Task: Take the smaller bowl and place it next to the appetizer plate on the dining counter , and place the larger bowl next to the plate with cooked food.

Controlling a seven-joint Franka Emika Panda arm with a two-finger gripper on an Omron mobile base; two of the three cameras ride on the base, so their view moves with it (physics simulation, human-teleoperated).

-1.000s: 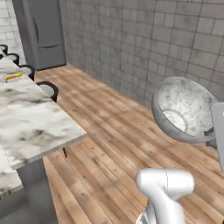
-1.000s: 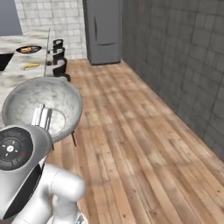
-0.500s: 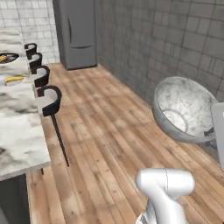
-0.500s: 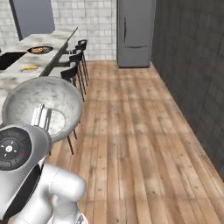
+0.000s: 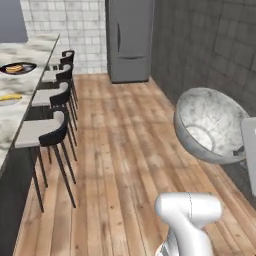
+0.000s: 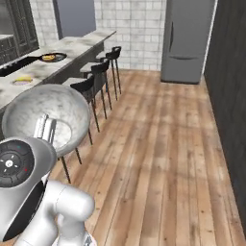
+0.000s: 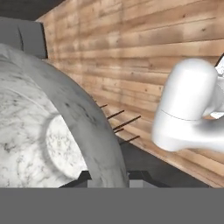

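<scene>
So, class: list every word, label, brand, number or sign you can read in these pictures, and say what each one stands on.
No readable text in any view.
The fridge shows no brand or label.
The grey speckled bowl, clamped at its rim by the gripper, bears no writing.
The counter, the dark plate and the stools are unmarked.
The small coloured dots on the robot's dark round cap are not readable signs.

Speckled larger bowl (image 5: 212, 125) tilted, aloft right; dining counter (image 5: 25, 80) with stools (image 5: 47, 132) left.
</scene>
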